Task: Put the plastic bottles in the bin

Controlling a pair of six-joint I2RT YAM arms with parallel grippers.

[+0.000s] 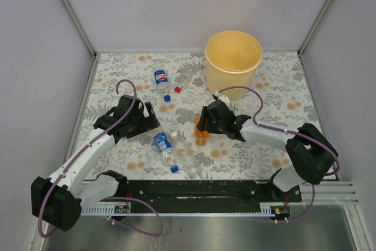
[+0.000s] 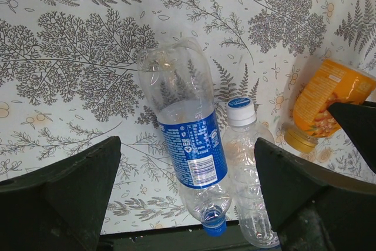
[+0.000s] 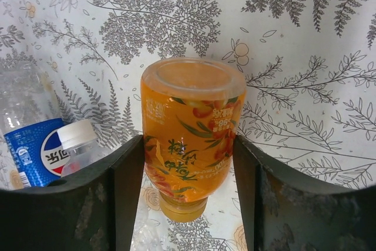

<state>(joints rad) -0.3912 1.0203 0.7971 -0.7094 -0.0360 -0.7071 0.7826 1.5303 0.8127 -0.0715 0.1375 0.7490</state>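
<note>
My right gripper (image 1: pixel 202 124) is shut on the orange bottle (image 1: pixel 201 132); in the right wrist view both fingers (image 3: pixel 126 186) press its sides (image 3: pixel 188 139), cap end toward me. My left gripper (image 1: pixel 150 125) is open and empty, hovering over a blue-label bottle with a blue cap (image 2: pixel 189 145) and a clear bottle with a white cap (image 2: pixel 247 174), both lying between its spread fingers (image 2: pixel 76 186). These two lie near the front edge (image 1: pixel 163 146) (image 1: pixel 189 158). Another blue-label bottle (image 1: pixel 160 78) lies at the back. The pale yellow bin (image 1: pixel 233 57) stands upright at the back, beyond my right gripper.
The far bottle has a blue cap (image 1: pixel 167 97), and a clear bottle with a red cap (image 1: pixel 177 89) lies beside it. White walls enclose the floral table (image 1: pixel 276 95). A black rail (image 1: pixel 194 189) runs along the near edge. The orange bottle (image 2: pixel 328 95) shows at the right of the left wrist view.
</note>
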